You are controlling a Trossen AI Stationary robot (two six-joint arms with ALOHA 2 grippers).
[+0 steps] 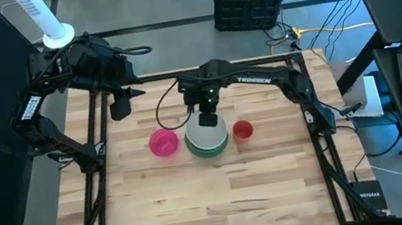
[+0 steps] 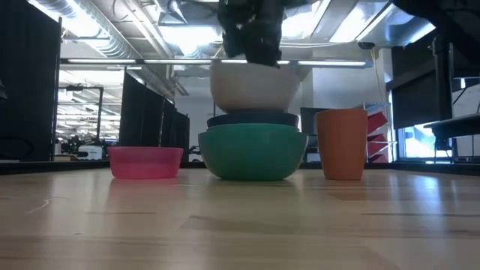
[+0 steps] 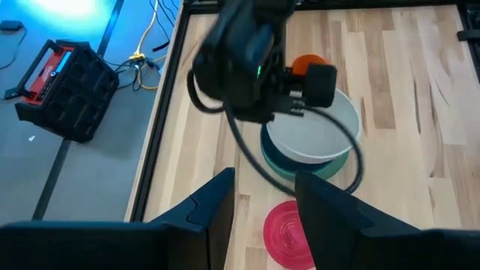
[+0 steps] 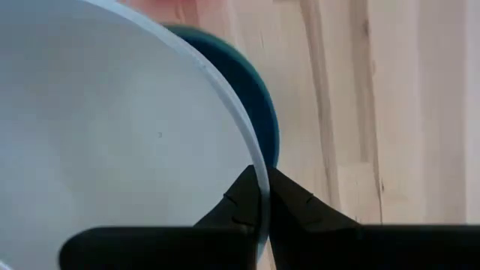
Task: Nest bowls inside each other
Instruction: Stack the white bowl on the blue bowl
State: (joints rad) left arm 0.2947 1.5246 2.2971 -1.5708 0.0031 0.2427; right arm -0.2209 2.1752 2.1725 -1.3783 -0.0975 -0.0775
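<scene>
A white bowl (image 2: pixel 251 88) hangs at mid-table right over a dark teal-blue bowl (image 2: pixel 251 118), which sits nested in a green bowl (image 2: pixel 251 154). My right gripper (image 4: pixel 262 199) is shut on the white bowl from above. To the stack's left, a small pink bowl (image 1: pixel 163 143) rests on its base on the table. My left gripper (image 3: pixel 262 202) hangs open and raised near the table's far left edge (image 1: pixel 120 105), with nothing between its fingers. My right gripper pinches the white bowl's rim (image 4: pixel 259 169) on the bowl's far side, one finger inside the bowl and one outside. The fingers come from above, pointing down. The bowl hangs about level, mouth up; whether its bottom touches the dark teal-blue bowl I cannot tell.
A red-orange cup (image 1: pixel 243 131) stands upright just right of the stack. The black frame rails (image 1: pixel 100 170) run along the table's left and right sides. Bare wood (image 1: pixel 216 200) lies toward the near edge.
</scene>
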